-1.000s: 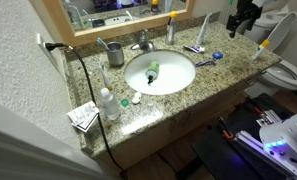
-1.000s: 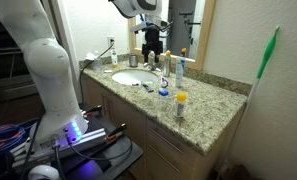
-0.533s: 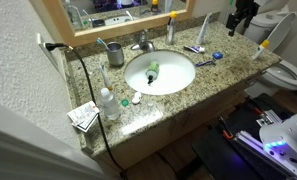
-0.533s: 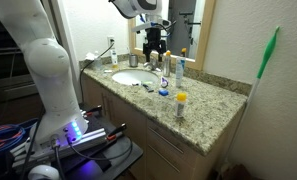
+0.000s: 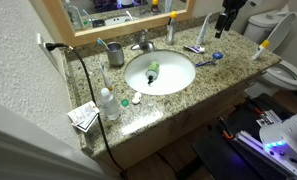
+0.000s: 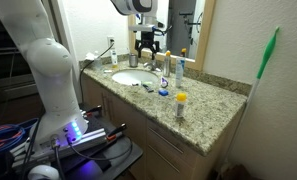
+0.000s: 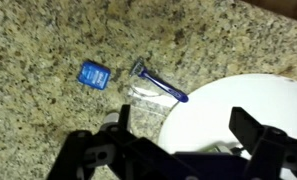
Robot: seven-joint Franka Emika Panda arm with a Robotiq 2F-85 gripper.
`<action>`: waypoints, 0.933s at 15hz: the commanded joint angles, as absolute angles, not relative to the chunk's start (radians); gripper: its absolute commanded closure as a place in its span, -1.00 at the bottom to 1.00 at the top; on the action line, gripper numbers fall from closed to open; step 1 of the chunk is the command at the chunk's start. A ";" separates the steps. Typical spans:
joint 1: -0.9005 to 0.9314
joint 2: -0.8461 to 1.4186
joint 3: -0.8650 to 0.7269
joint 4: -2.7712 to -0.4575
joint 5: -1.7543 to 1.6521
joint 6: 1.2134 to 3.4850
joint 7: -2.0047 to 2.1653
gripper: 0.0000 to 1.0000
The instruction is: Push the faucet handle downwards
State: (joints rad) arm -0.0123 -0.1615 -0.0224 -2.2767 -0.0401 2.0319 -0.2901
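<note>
The faucet handle point(image 5: 145, 39) is a small chrome lever on top of the short silver faucet at the back rim of the white oval basin point(image 5: 181, 83). My gripper point(image 5: 228, 19) hangs above the counter well to the right of the faucet, apart from it. In the other exterior view the gripper point(image 6: 148, 44) hovers above the far side of the basin point(image 6: 131, 78). In the wrist view the two dark fingers of the gripper point(image 7: 178, 150) are spread wide and empty over the basin's edge point(image 7: 250, 100). The faucet handle is out of the wrist view.
A grey metal cup point(image 5: 115, 54) stands left of the faucet. A blue razor point(image 7: 160, 83) and a small blue packet point(image 7: 93, 75) lie on the granite counter. Upright toothbrushes point(image 6: 178, 68), bottles point(image 5: 107, 103) and a black cord point(image 5: 83, 80) are also on the counter.
My gripper has moved a little to the left along the counter, toward the basin. Nothing on the counter has moved.
</note>
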 commanded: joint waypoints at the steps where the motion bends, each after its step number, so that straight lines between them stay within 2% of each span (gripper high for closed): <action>1: -0.004 -0.179 -0.033 -2.275 -0.014 2.028 -0.326 -1.00; 4: 0.001 -0.160 -0.029 -2.251 -0.025 1.993 -0.330 -1.00; 8: 0.108 -0.051 0.027 -2.171 0.200 1.969 -0.458 -1.00; 11: 0.143 0.047 0.072 -2.021 0.365 1.950 -0.461 -1.00; 12: 0.133 -0.030 0.076 -2.135 0.301 1.997 -0.435 -1.00; 14: 0.143 0.014 0.093 -2.063 0.340 1.987 -0.435 -1.00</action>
State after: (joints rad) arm 0.1590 0.0140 0.0768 -2.0639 0.3407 1.9882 -0.4355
